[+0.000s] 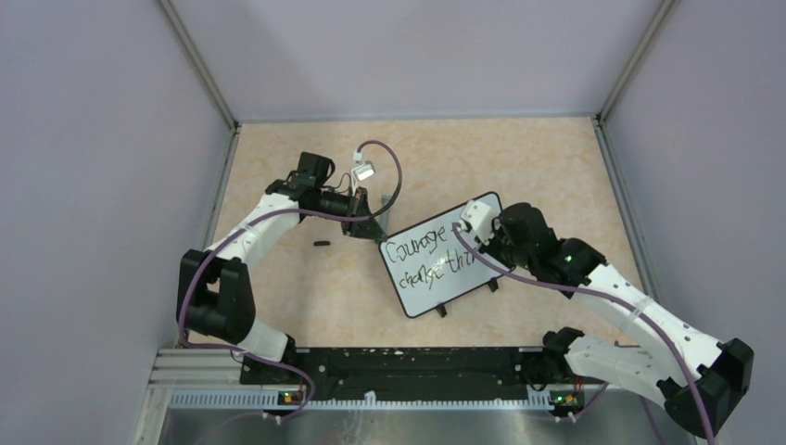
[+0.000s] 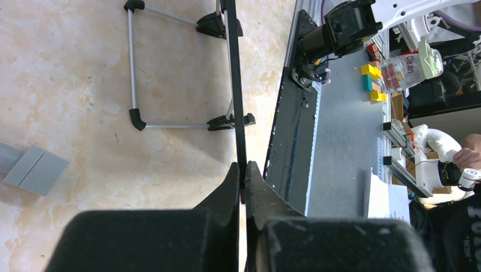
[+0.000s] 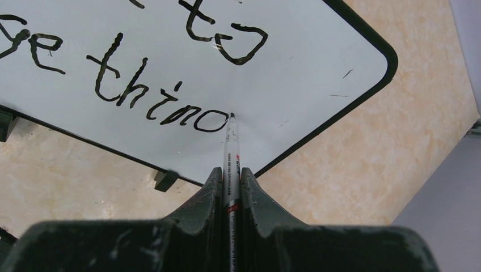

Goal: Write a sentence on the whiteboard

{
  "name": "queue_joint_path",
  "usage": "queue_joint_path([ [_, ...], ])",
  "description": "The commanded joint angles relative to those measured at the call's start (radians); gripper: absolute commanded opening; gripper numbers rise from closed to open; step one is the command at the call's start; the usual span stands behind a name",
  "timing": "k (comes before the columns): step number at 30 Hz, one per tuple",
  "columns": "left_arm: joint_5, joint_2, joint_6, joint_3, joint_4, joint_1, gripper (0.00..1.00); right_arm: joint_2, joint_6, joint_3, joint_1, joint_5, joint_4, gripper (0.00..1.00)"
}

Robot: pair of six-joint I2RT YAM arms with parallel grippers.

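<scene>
Robotics lab test cell, plain lilac panel walls (image 1: pixel 93 139) around a beige table (image 1: pixel 306 287), metal mounting rail (image 1: pixel 371 399), coloured blocks (image 2: pixel 371 71), a person (image 2: pixel 454 232) just outside it

whiteboard (image 1: pixel 432 293) is a flat white rectangle with rounded corners and a thin black rim. it sits mid table (image 1: pixel 556 167) on small black feet, turned diagonally so its right end points toward the far side. seen edge-on in the left wrist view, the whiteboard (image 2: pixel 235 85) is just a thin dark line with the feet and a wire stand behind it. the sentence (image 1: pixel 428 254) is black handwriting in two lines running along the board's slant: "courage to" on top, "change thin" below, then a round loop that could be the start of a g. close up, the strokes (image 3: pixel 147 96) look wobbly but readable, and the lower right corner of the board (image 3: pixel 317 73) has no writing.
</scene>
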Motion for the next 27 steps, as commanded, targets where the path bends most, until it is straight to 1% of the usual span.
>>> queue_joint_path([
  [1,-0.037,0.02,0.03,0.009,-0.006,-0.01,0.0,0.014,0.002,0.014,-0.008,0.0,0.006,0.0],
  [10,-0.036,0.022,0.032,0.009,-0.006,-0.01,0.0,0.039,-0.015,-0.006,-0.008,-0.029,-0.056,0.0],
  [19,-0.035,0.023,0.031,0.011,-0.006,-0.009,0.0,0.085,-0.037,0.002,-0.006,-0.111,-0.102,0.0],
  [23,-0.038,0.023,0.031,0.01,-0.006,-0.01,0.0,0.1,-0.052,0.004,-0.005,-0.15,-0.108,0.0],
  [27,-0.038,0.026,0.032,0.011,-0.007,-0.01,0.0,0.083,-0.043,0.015,-0.005,-0.165,-0.089,0.0],
])
